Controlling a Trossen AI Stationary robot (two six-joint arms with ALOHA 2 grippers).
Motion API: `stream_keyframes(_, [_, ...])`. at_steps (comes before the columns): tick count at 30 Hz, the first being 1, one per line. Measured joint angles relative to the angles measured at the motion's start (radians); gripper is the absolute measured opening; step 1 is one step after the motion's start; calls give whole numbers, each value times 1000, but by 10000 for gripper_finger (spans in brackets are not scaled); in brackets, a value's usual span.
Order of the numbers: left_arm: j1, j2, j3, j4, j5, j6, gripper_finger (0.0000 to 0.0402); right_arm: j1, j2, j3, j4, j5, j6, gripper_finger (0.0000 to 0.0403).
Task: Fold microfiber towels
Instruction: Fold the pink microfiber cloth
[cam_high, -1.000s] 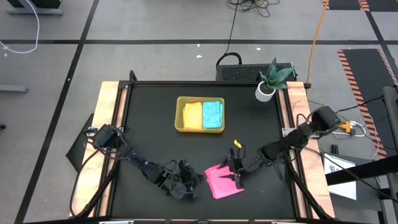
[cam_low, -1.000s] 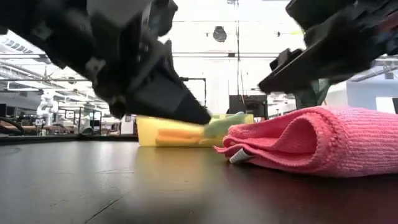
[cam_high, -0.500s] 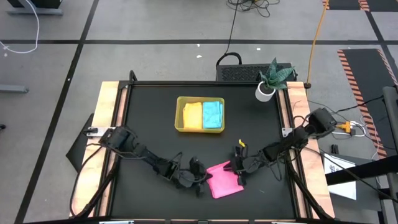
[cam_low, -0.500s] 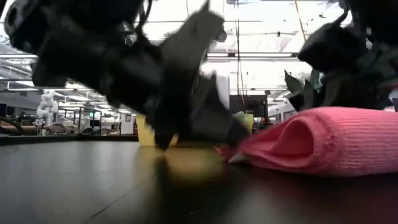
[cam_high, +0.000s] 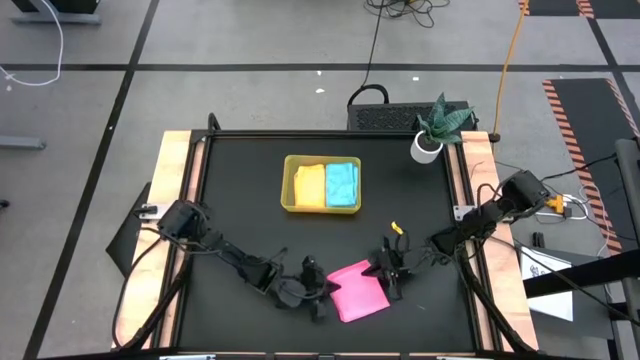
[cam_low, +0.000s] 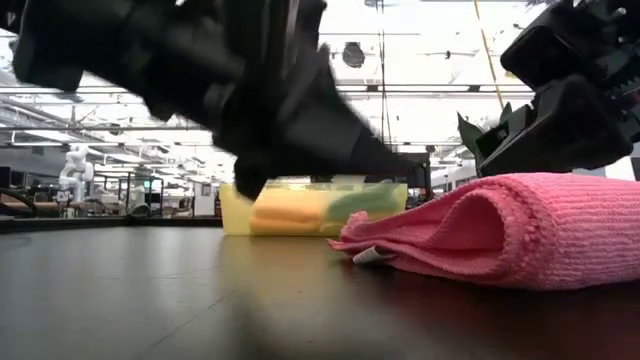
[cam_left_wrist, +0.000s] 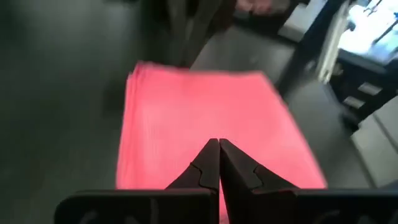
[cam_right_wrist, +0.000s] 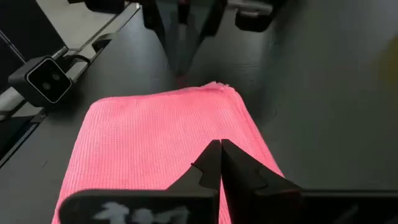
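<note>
— Near the table's (cam_high: 240, 200) front edge, what lies folded?
— Pink towel (cam_high: 359, 291), well in front of the tray (cam_high: 292, 187) holding the yellow towel (cam_high: 311, 185) and blue towel (cam_high: 342, 183).

— And the grippers?
— Left gripper (cam_high: 325, 292) at the pink towel's left edge, right gripper (cam_high: 384, 273) at its right corner; both have fingers pressed together, gripping nothing.

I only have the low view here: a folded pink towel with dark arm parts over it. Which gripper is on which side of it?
Observer: From above, the left gripper is at the pink towel's left edge, the right gripper at its right edge.
Operator: Are they gripping it?
Observer: Both wrist views show shut fingers above the cloth, holding nothing.
Operator: What's in the tray behind?
Observer: The yellow-green tray holds a yellow towel and a sky blue towel, side by side.
</note>
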Motion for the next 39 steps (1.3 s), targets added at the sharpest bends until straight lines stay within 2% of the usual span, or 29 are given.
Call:
stream_keyframes(5, [17,11,1,73,1,62,6,-7,29,0,0,1,1,1])
stream_keyframes(8, [35,21,0,-15,9,22,7,-19,74,0,13,2,1,0])
stream_keyframes(11, [45,30,0,-137,13,-80,3,-29,126,0,5,2,5,0])
stream_keyframes(14, [41,29,2,-174,-7,-133,8,-34,149,1,11,19,-7,0])
stream_keyframes(19, [23,14,0,-172,-2,-105,4,-9,93,-1,3,80,-83,0])
stream_keyframes(26, [1,-48,0,-164,-29,-103,15,72,2,19,13,74,-140,4])
stream_keyframes(29, [3,-54,0,-70,-37,-62,8,100,20,67,1,28,-144,21])
stream_keyframes(32, [20,-27,11,66,9,15,4,107,67,131,-5,-6,-148,46])
stream_keyframes(36, [49,32,38,54,92,32,8,107,164,224,-50,-39,-161,69])
stream_keyframes(39, [64,68,39,26,127,-13,3,104,253,283,-66,-111,-165,72])
